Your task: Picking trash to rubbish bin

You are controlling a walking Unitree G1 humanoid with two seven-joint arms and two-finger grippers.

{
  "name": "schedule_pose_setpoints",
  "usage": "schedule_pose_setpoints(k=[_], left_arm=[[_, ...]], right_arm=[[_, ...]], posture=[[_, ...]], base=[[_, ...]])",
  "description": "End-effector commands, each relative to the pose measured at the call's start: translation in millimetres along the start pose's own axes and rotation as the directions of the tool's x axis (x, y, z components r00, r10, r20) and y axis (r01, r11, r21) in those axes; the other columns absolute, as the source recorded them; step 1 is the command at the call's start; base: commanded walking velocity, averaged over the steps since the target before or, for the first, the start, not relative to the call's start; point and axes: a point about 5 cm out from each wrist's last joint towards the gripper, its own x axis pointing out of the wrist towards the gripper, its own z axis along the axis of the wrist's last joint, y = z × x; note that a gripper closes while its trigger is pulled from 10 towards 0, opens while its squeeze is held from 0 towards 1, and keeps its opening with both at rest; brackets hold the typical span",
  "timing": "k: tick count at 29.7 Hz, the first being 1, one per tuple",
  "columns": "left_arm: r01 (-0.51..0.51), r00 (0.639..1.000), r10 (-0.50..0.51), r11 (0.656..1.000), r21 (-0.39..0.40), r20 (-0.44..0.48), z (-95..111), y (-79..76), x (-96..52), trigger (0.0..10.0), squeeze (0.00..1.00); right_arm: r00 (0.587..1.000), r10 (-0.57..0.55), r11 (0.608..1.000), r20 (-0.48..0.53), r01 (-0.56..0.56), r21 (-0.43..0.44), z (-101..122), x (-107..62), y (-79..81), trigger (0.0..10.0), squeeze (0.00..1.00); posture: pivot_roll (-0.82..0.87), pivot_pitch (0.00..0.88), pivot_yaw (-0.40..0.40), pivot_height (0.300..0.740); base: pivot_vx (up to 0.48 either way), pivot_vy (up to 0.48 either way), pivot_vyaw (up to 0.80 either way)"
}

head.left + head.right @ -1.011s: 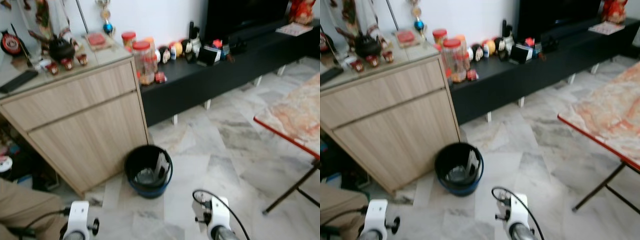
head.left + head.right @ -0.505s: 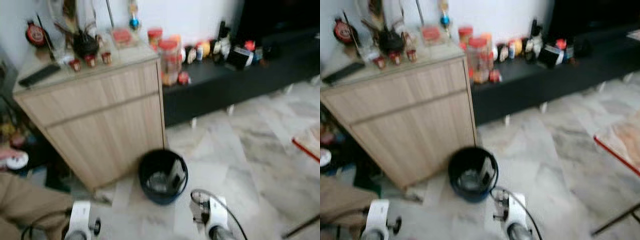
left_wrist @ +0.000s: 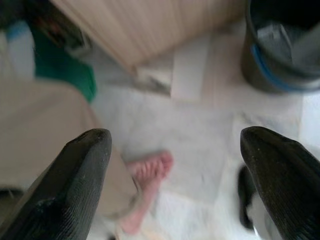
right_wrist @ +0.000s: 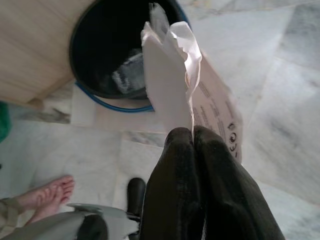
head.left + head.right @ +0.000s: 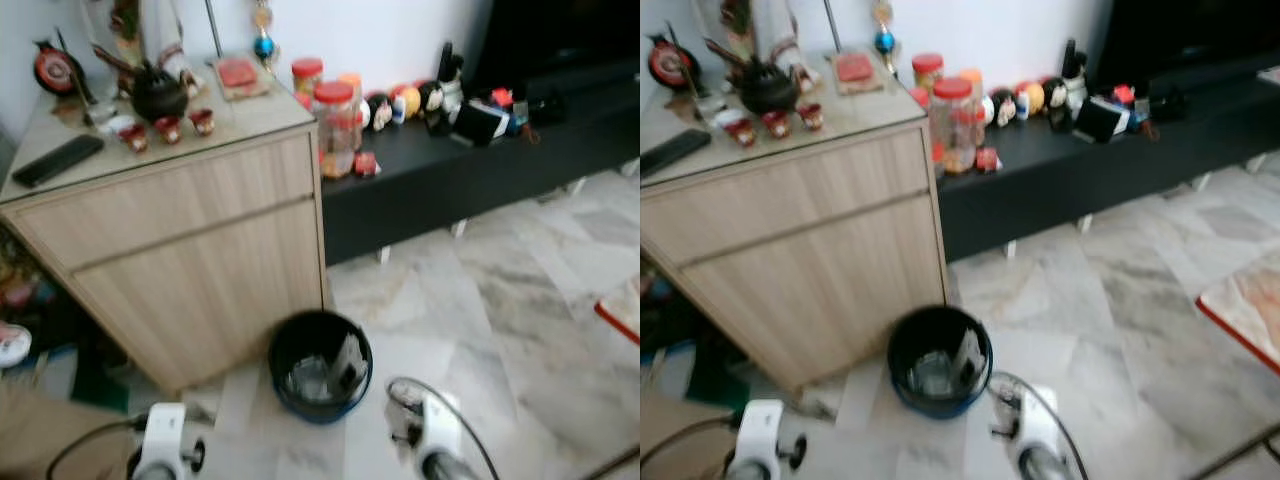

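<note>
A black rubbish bin (image 5: 320,364) with a blue band stands on the marble floor beside the wooden cabinet, holding some paper and plastic. In the right wrist view my right gripper (image 4: 193,136) is shut on a crumpled white paper (image 4: 176,80), held a little short of the rubbish bin (image 4: 118,55). My left gripper (image 3: 175,145) is open with nothing between its fingers, low over the floor to the bin's left. In the eye views both silver wrists, left wrist (image 5: 160,452) and right wrist (image 5: 432,448), sit at the bottom edge.
A light wooden cabinet (image 5: 190,250) stands right behind the bin. A long black low bench (image 5: 470,160) with jars and figurines runs to the right. A person's bare foot (image 3: 147,185) and beige trouser leg are on the floor by my left gripper. A red-edged table corner (image 5: 1250,310) is at the right.
The camera has swung, shifting the whole scene; the bin now lies nearer the middle bottom. Both wrists stay at the lower edge.
</note>
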Motion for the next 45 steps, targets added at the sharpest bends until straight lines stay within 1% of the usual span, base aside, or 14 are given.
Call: schedule_pose_setpoints(k=[1,3,5,9,30,33,34,36,37,39,41,45], left_arm=[[0.01,1.0,-0.01,1.0,0.005,-0.01,-2.4,-3.2,-0.5,10.0,0.0],[0.011,1.0,-0.011,1.0,0.004,-0.01,-2.2,-3.5,-0.3,10.0,0.0],[0.013,1.0,-0.013,1.0,0.004,-0.008,-1.3,-4.5,0.0,10.0,0.0],[0.017,1.0,-0.017,1.0,0.007,-0.007,-0.9,-5.2,0.1,10.0,0.0],[0.012,1.0,-0.012,1.0,0.003,-0.003,1.0,-4.7,0.7,10.0,0.0],[0.01,1.0,-0.01,1.0,0.001,0.001,2.1,-4.5,1.0,10.0,0.0],[0.01,1.0,-0.01,1.0,0.001,0.001,2.1,-4.5,1.0,10.0,0.0],[0.014,1.0,-0.014,1.0,0.003,0.009,4.0,-5.4,1.5,10.0,0.0],[0.014,1.0,-0.014,1.0,0.003,0.009,4.0,-5.4,1.5,10.0,0.0],[0.023,0.999,-0.023,1.0,0.0,0.033,11.4,-8.6,3.4,10.0,0.0],[0.024,0.999,-0.024,1.0,0.0,0.035,12.0,-8.8,3.6,10.0,0.0],[0.046,0.996,-0.046,0.999,-0.001,0.074,25.5,-15.6,6.9,10.0,0.0]], right_arm=[[1.0,-0.019,1.0,0.003,0.019,-0.01,-0.1,-0.9,-8.1,10.0,0.0],[1.0,-0.024,1.0,0.003,0.024,-0.007,-0.3,-1.0,-8.3,10.0,0.0],[0.999,-0.034,0.999,0.005,0.034,0.026,0.1,-1.0,-9.4,10.0,0.0],[1.0,-0.031,0.999,0.004,0.031,0.01,0.9,-0.8,-9.7,10.0,0.0],[1.0,-0.014,1.0,0.007,0.014,-0.005,4.5,0.3,-7.0,10.0,0.0],[0.999,0.022,1.0,0.023,-0.022,-0.007,10.2,1.8,-0.6,10.0,0.0],[0.999,0.022,1.0,0.023,-0.022,-0.007,10.2,1.8,-0.6,10.0,0.0],[0.998,0.058,0.998,0.028,-0.057,-0.024,13.7,2.8,5.0,10.0,0.0],[0.998,0.058,0.998,0.028,-0.057,-0.024,13.7,2.8,5.0,10.0,0.0],[0.992,0.119,0.991,0.042,-0.116,-0.062,22.4,4.7,16.4,10.0,0.0],[0.991,0.122,0.991,0.045,-0.119,-0.065,23.2,4.8,17.1,10.0,0.0],[0.984,0.164,0.984,0.068,-0.158,-0.086,35.3,6.6,25.5,10.0,0.0]], posture=[[0.14,0.014,0.093,0.74],[0.14,0.014,0.093,0.74],[0.14,0.005,0.093,0.74],[0.14,0.0,0.092,0.74],[0.14,0.0,0.084,0.74],[0.14,0.0,0.083,0.74],[0.14,0.0,0.083,0.74],[0.14,0.0,0.081,0.74],[0.14,0.0,0.081,0.74],[0.14,0.0,0.081,0.74],[0.14,0.0,0.081,0.74],[0.14,0.005,0.073,0.74]], base=[[0.356,0.0,0.8],[0.356,0.0,0.4],[0.356,0.0,0.0],[0.356,0.0,0.0],[0.356,0.0,0.0],[0.36,0.0,0.0],[0.36,0.0,0.0],[0.358,0.0,0.0],[0.36,0.0,0.0],[0.356,0.0,0.0],[0.36,0.0,0.0],[0.359,0.0,0.0]])
